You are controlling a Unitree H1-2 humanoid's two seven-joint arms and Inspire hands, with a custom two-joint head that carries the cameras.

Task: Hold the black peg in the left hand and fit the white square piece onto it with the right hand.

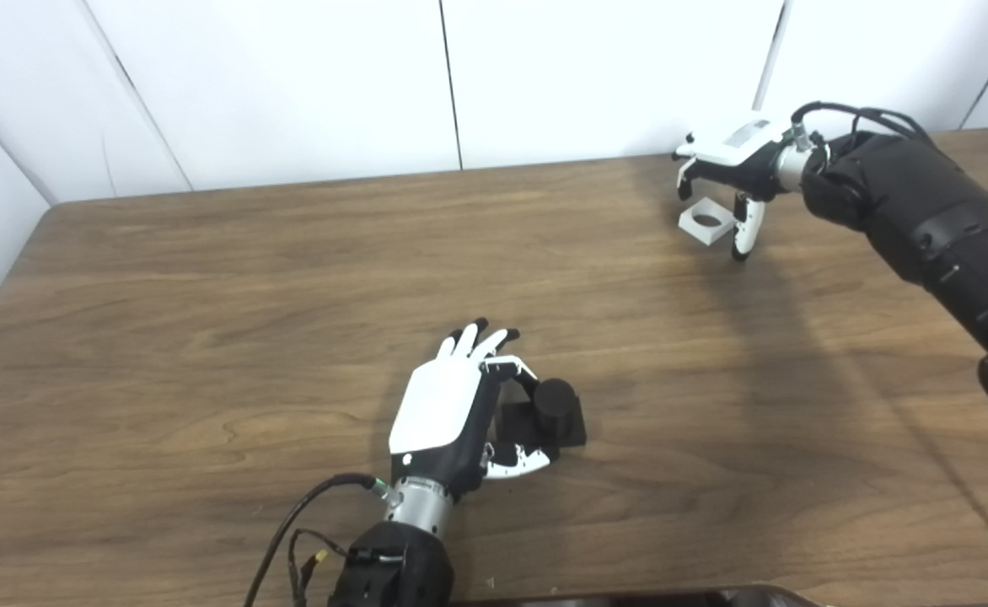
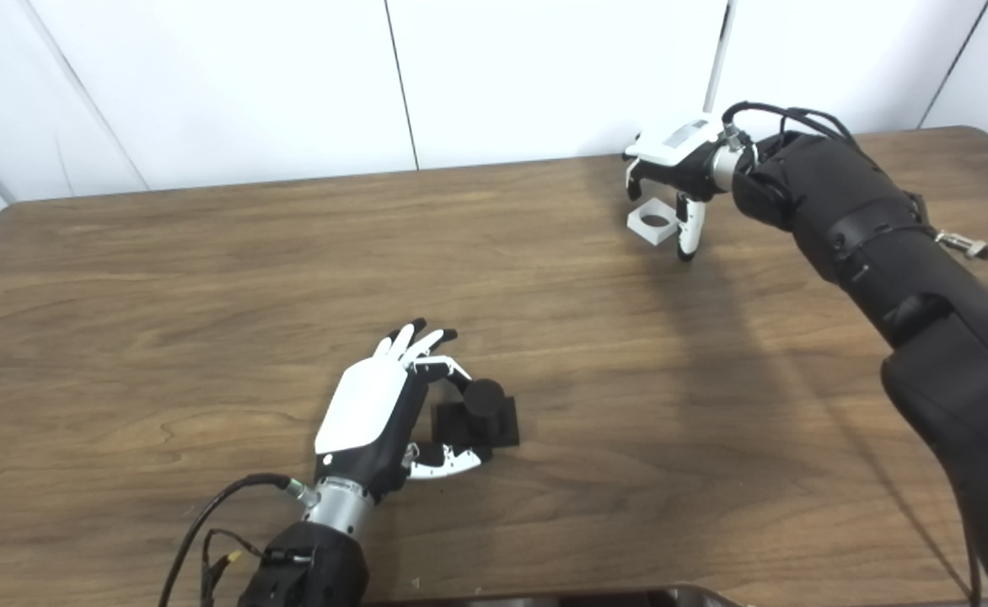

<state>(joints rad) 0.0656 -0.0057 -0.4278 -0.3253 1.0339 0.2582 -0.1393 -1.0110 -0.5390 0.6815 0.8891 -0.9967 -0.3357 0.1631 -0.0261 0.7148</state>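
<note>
The black peg (image 1: 555,403) is a short cylinder standing on a square black base, and it rests on the wooden table (image 1: 207,337) near the front middle. My left hand (image 1: 448,405) lies just left of it, palm facing the peg. One finger curls toward the cylinder and the thumb reaches along the base's front edge, while the other fingers stay straight. The white square piece (image 1: 706,222), with a round hole, lies flat at the far right. Hovering over it is my right hand (image 2: 681,164), with its fingers hanging down apart and the thumb just right of the piece.
White wall panels stand behind the table's far edge. A dark object (image 1: 671,597) shows at the bottom edge of the picture. My right forearm (image 1: 924,219) crosses above the table's right side. Cables trail from the left wrist (image 1: 308,523).
</note>
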